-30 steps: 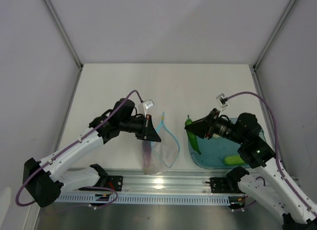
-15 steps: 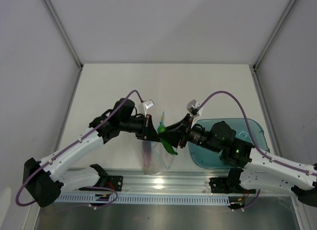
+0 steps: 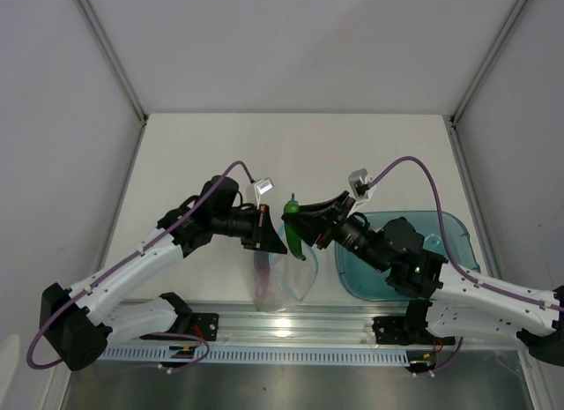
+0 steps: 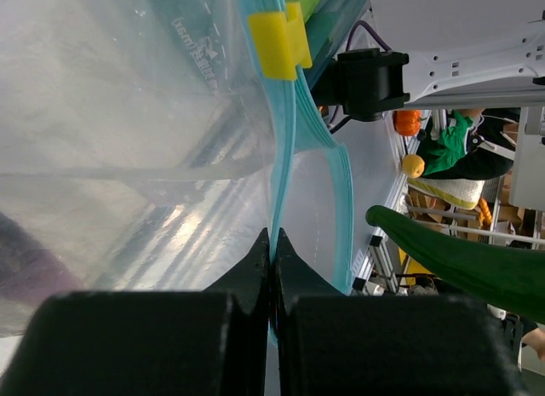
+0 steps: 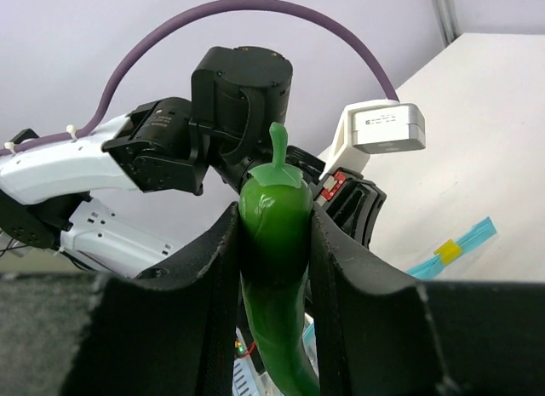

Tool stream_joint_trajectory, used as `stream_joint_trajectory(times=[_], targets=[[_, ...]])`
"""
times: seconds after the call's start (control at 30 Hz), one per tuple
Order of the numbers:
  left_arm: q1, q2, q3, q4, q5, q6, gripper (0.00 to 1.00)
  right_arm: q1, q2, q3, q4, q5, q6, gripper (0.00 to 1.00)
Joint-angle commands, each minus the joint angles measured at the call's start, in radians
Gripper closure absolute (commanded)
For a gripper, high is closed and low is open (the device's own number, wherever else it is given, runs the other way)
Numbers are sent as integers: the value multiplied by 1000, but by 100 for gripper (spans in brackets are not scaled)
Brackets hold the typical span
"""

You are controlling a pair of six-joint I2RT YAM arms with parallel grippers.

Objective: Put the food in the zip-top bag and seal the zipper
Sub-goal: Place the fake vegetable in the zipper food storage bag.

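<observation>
My left gripper [image 3: 275,242] is shut on the light blue zipper [image 4: 285,157] edge of the clear zip-top bag [image 3: 286,282] and holds its mouth up. A yellow slider [image 4: 279,43] sits on the strip. A dark purple shape [image 3: 263,269], seemingly the eggplant, shows through the bag. My right gripper [image 3: 296,219] is shut on the dark green pepper [image 3: 299,238], stem up, its tip at the bag's open mouth. The pepper also shows in the left wrist view [image 4: 460,260] and the right wrist view [image 5: 274,234]. A light green food in the teal tray shows at the top of the left wrist view.
The teal tray [image 3: 445,238] lies at the right, partly under my right arm. A metal rail [image 3: 282,326] runs along the near table edge. Grey walls with angled frame posts close in the left, right and back.
My right gripper has carried the pepper left from over the teal tray to the bag's mouth, then lifted it slightly. My left gripper has kept holding the bag's edge.
</observation>
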Motion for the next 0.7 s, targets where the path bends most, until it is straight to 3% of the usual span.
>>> stream_joint_trajectory(times=[0.0,0.67], targets=[[-5,-23,7,30,21,-10,100,10,11,-44,80,42,26,100],[-5,-42,27,8,-1,0,99,108,-46,-203,-15,149,66,100]])
